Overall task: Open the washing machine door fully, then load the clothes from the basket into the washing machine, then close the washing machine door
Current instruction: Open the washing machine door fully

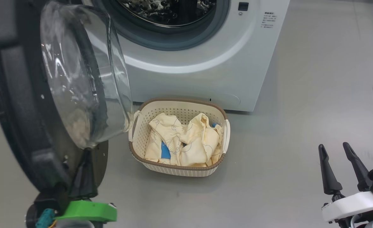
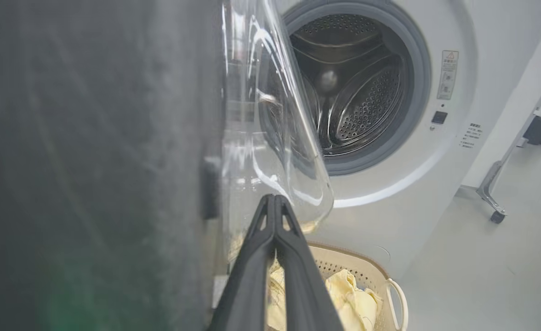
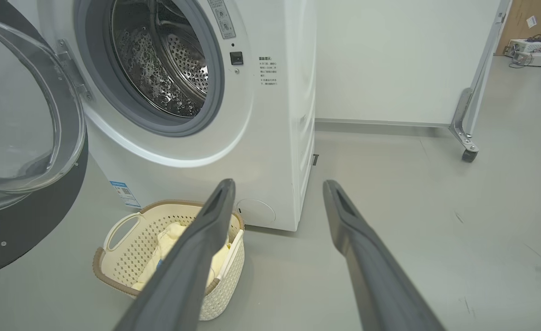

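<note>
Left hand (image 2: 275,198), fingers together, just beside the open door's (image 1: 15,95) glass bowl (image 1: 78,79), which bulges rightward over the basket (image 1: 180,100) on the floor (image 1: 284,126). Right hand (image 1: 333,145), fingers apart, well right of the basket.

One washing machine (image 1: 205,72), one door (image 1: 15,104), one basket (image 1: 180,171) with two handles (image 1: 227,133)

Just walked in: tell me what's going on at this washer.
The robot is still opening the door fully, before loading laundry. Its left gripper, shut, sits close by the inner side of the washing machine door, which stands open. The right gripper hangs open and empty. The clothes lie in the basket before the washing machine; its drum is empty.
</note>
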You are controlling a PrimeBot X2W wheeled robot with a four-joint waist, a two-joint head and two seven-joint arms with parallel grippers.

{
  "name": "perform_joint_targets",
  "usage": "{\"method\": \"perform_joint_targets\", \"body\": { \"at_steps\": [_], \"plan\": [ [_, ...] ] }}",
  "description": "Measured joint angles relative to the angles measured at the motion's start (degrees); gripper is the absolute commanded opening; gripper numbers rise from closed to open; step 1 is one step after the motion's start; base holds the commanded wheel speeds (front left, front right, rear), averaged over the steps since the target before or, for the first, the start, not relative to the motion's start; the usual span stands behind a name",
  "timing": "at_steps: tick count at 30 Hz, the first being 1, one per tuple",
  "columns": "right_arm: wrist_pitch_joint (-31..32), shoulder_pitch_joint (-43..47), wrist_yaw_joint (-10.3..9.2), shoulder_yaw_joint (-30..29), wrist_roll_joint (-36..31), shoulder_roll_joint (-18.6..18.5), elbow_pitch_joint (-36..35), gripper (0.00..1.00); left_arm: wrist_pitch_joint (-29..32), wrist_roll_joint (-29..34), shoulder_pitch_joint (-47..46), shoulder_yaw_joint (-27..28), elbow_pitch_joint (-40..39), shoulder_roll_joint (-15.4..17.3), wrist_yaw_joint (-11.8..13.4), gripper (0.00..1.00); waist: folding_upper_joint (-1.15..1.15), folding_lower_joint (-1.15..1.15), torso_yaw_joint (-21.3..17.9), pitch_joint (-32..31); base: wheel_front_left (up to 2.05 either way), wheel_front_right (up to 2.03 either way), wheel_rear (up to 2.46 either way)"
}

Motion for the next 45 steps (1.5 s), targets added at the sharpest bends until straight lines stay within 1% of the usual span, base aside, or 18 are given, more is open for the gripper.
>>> {"method": "perform_joint_targets", "body": {
  "at_steps": [3, 6, 9, 10, 11, 12, 15, 21, 27, 30, 35, 40, 45],
  "plan": [
    [0.00, 0.00, 0.04, -0.15, -0.01, -0.10, 0.02, 1.00, 0.00, -1.12, 0.42, 3.14, -0.35, 1.02, 0.46, 0.00, 0.00, 0.00, 1.41, 0.16, 0.00, 0.00, 0.00],
    [0.00, 0.00, 0.09, -0.12, -0.03, -0.09, 0.07, 1.00, 0.01, -2.47, 1.53, 4.81, -0.89, 1.00, 0.65, 0.00, 0.00, 0.00, 2.85, 0.18, 0.00, 0.00, 0.00],
    [0.00, -0.01, 0.55, 0.10, -0.11, -0.02, 0.34, 1.00, 0.04, -2.82, 1.97, 6.72, -1.11, 0.76, 0.66, 0.00, 0.00, 0.00, 4.16, 0.02, 0.00, 0.00, 0.00],
    [0.00, -0.01, 0.55, 0.10, -0.11, -0.02, 0.34, 1.00, 0.04, -2.82, 1.97, 6.72, -1.11, 0.76, 0.66, 0.00, 0.00, 0.00, 4.16, 0.02, 0.00, 0.00, 0.00],
    [0.00, -0.02, 0.76, 0.58, -0.26, 0.04, 0.57, 1.00, 0.04, -2.96, 2.45, 8.99, -1.30, 0.73, 0.67, 0.00, 0.00, 0.00, 4.80, -0.21, 0.00, 0.00, 0.00],
    [0.00, -0.02, 0.76, 0.58, -0.26, 0.04, 0.57, 1.00, 0.04, -2.96, 2.45, 8.99, -1.30, 0.73, 0.67, 0.00, 0.00, 0.00, 4.80, -0.21, 0.00, 0.00, 0.00],
    [0.00, -0.03, 1.05, 1.10, -0.45, 0.30, 0.71, 1.00, 0.04, -3.37, 3.22, 12.63, -1.60, 0.78, 0.70, 0.00, 0.00, 0.00, 5.17, -0.69, 0.00, 0.00, 0.00],
    [0.00, -0.03, 1.16, 1.47, -0.46, 0.30, 0.91, 1.00, 0.04, -3.86, 3.78, 17.46, -1.01, 0.77, 0.70, 0.00, 0.00, 0.00, 4.63, -0.73, 0.00, 0.00, 0.00],
    [0.01, -0.04, 1.23, 1.49, -0.51, -0.12, 0.58, 1.00, 0.03, -4.14, 3.20, 19.35, 0.70, 0.93, 0.70, 0.00, 0.00, 0.00, 3.74, 0.34, 0.00, 0.00, 0.00],
    [0.11, -0.12, 1.55, 1.45, -0.56, -0.64, 0.23, 1.00, 0.04, -5.68, 1.78, 21.04, 1.46, 0.93, 0.70, 0.00, 0.00, 0.00, 3.30, 1.21, 0.00, 0.00, 0.00],
    [0.62, -0.30, 1.56, 1.00, -0.56, -1.53, -0.52, 1.00, 0.04, -8.26, -1.82, 25.10, 3.33, 1.09, 0.70, 0.00, 0.00, 0.00, 2.58, 3.08, 0.00, 0.00, 0.00],
    [1.12, -0.84, 1.74, 0.44, -0.63, -2.57, -1.53, 1.00, 0.04, -10.71, -5.08, 28.60, 5.33, 2.12, 0.71, 0.00, 0.00, 0.00, 1.92, 5.31, 0.00, 0.00, 0.00],
    [1.31, -1.72, 1.74, -0.59, -0.76, -3.75, -2.77, 1.00, 0.03, -11.00, -8.38, 30.40, 6.87, 4.04, 0.78, 0.00, 0.00, 0.00, 1.35, 7.67, 0.00, 0.00, 0.00]
  ]
}}
